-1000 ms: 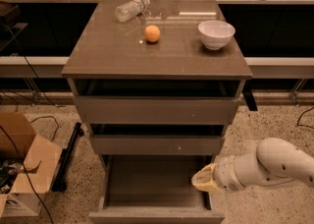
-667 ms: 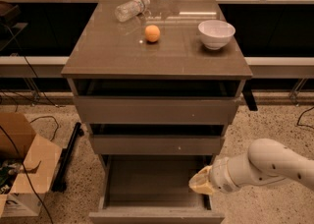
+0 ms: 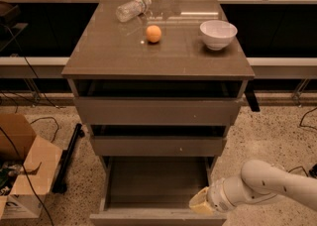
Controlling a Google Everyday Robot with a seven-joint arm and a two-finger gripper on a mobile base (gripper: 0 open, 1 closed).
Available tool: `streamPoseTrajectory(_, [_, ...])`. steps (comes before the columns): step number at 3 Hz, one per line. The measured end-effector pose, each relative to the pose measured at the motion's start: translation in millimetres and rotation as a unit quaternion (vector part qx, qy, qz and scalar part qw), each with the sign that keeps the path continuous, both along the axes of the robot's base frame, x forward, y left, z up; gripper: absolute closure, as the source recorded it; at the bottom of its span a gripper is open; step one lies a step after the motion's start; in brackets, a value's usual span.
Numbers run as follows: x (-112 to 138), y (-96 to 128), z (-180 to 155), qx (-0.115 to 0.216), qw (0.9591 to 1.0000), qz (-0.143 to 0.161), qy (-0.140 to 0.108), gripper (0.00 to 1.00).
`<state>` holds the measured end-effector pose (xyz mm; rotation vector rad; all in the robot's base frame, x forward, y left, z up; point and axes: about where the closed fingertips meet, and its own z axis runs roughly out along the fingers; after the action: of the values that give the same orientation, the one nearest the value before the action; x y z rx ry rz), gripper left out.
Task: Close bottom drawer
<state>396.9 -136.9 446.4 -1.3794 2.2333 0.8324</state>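
Note:
The bottom drawer (image 3: 153, 183) is the lowest of three grey-brown drawers and stands pulled far out, its flat grey floor showing and its front edge at the bottom of the view. My gripper (image 3: 199, 202) comes in from the right on a white arm and sits at the drawer's front right corner, just above the front panel. Only its pale yellowish end shows. The middle drawer (image 3: 158, 145) and the top drawer (image 3: 157, 111) above it stand slightly out.
On the cabinet top (image 3: 109, 51) lie a tipped plastic bottle (image 3: 132, 9), an orange (image 3: 153, 33) and a white bowl (image 3: 218, 33). An open cardboard box (image 3: 25, 170) and cables sit on the floor at the left. A black bar (image 3: 68, 158) leans beside the cabinet.
My arm and gripper have moved down and a little left, toward the front right corner of the bottom drawer. The drawer has not visibly moved.

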Motion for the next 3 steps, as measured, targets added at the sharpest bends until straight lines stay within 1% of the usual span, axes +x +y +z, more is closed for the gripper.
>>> streamPoseTrajectory(1, [-11,0,-45,-0.001,0.9997,-0.010,0.024,1.00])
streamPoseTrajectory(2, [-13,-2,-87,0.031,0.9983,-0.042,0.028,1.00])
streamPoseTrajectory(3, [-25,4,-105,0.042,0.9971,-0.044,0.045,1.00])
